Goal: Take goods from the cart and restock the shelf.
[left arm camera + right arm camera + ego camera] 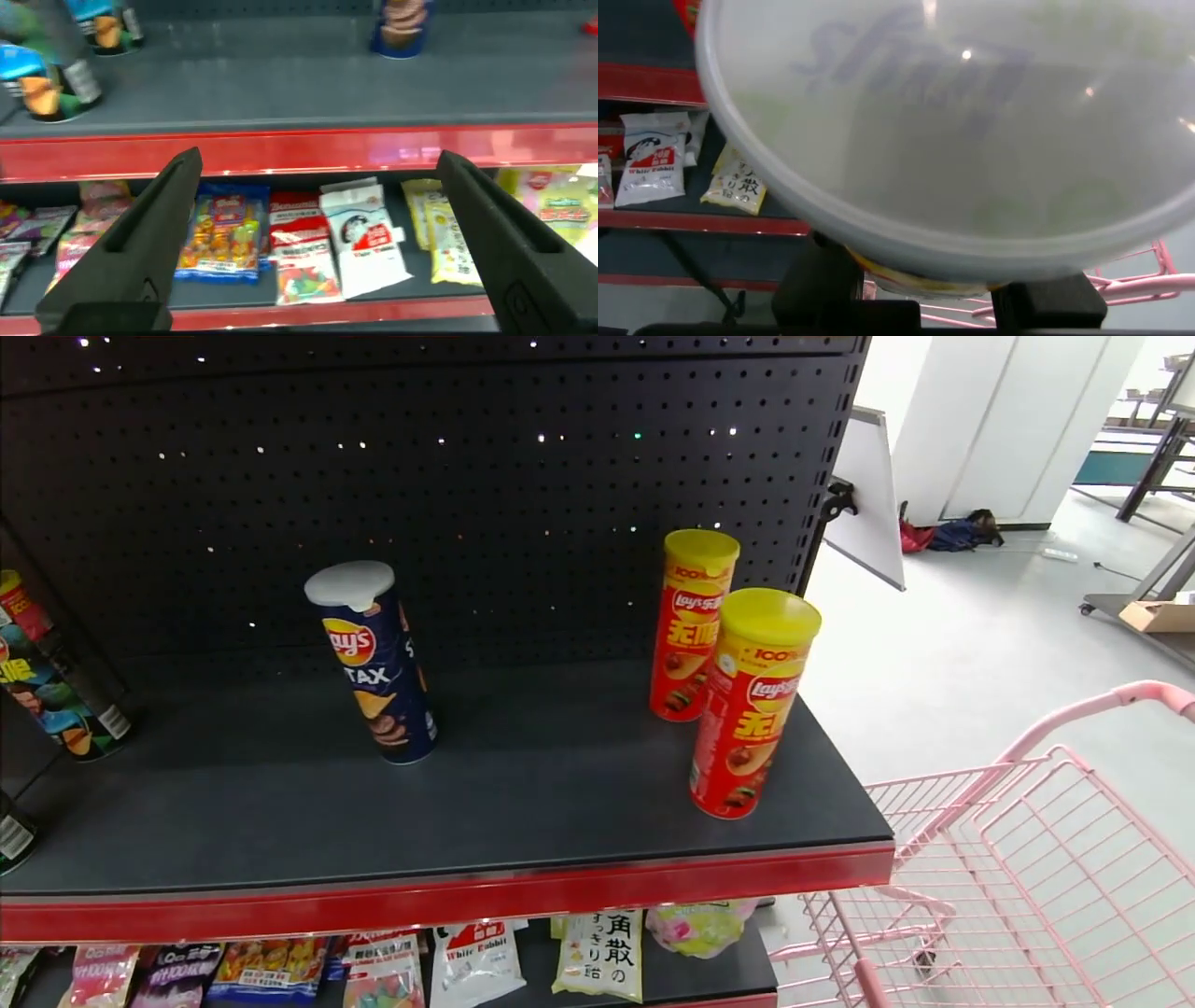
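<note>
The left gripper (318, 161) gapes empty before the red-edged shelf (280, 149), while the right gripper (929, 291) clasps a clear-lidded chip canister (952, 131).

Light: bright daylight on the floor (980, 653) at 2 o'clock; shelf deck (560, 784) dim.
Sparkle: pinpoints through pegboard (467, 476) holes.
Glare: specks on the clear lid (952, 121); sheen on the red shelf lip (392, 149).
Blur: lid hazy up close; cans (47, 79) at 10 o'clock smeared.

On the shelf (280, 821) a blue can (378, 667) stands left of centre, two red cans (691, 625) (752, 705) close together near its right end. A pink cart (1083, 709) stands to its right.
</note>
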Robot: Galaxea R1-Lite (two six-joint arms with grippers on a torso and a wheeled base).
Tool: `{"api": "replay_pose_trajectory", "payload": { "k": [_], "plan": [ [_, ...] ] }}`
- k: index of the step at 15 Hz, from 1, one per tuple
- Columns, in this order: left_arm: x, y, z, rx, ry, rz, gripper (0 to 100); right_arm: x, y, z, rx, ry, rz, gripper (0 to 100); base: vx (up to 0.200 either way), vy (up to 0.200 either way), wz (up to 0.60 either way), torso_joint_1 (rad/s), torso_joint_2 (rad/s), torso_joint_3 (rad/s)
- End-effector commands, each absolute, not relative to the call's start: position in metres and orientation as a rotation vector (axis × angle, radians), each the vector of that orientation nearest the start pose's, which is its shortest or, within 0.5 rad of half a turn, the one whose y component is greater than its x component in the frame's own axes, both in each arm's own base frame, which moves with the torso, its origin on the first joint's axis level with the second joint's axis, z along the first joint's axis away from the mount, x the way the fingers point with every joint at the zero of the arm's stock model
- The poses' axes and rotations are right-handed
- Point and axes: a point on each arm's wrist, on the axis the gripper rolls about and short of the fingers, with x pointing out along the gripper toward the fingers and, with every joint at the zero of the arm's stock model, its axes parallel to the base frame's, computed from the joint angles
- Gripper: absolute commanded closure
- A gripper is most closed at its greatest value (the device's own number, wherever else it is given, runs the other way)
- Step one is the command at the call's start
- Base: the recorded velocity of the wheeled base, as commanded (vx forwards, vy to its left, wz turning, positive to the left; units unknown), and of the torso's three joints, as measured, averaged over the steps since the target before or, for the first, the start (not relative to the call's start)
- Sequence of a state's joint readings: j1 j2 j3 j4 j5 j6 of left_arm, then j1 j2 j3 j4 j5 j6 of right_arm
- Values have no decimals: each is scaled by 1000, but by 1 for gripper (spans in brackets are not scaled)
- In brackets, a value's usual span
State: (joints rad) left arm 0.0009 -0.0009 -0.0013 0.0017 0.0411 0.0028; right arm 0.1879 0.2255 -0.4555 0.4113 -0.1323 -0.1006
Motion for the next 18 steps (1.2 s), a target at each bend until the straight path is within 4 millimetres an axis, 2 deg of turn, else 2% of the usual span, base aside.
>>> {"api": "replay_pose_trajectory", "payload": {
  "k": [1, 11, 14, 16, 18],
  "plan": [
    [-23, 1, 76, 3, 0, 41, 0, -40, -11, 159, -126, 162, 63, 100, 0, 200, 0, -12, -2, 2],
    [-23, 1, 76, 3, 0, 43, 0, -39, -11, 156, -126, 173, 67, 100, 0, 200, 0, 2, 2, 2],
    [-23, 1, 76, 3, 0, 41, 0, -39, -10, 154, -126, 176, 98, 100, 0, 0, 0, 0, 0, 0],
    [-23, 1, 76, 3, 0, 40, 0, -41, -9, 153, -113, 156, 251, 100, 0, 0, 0, 0, 0, 0],
    [-23, 1, 76, 5, 0, 38, 0, -39, -8, 146, -139, 173, 308, 100, 0, 0, 0, 0, 0, 0]
  ]
}}
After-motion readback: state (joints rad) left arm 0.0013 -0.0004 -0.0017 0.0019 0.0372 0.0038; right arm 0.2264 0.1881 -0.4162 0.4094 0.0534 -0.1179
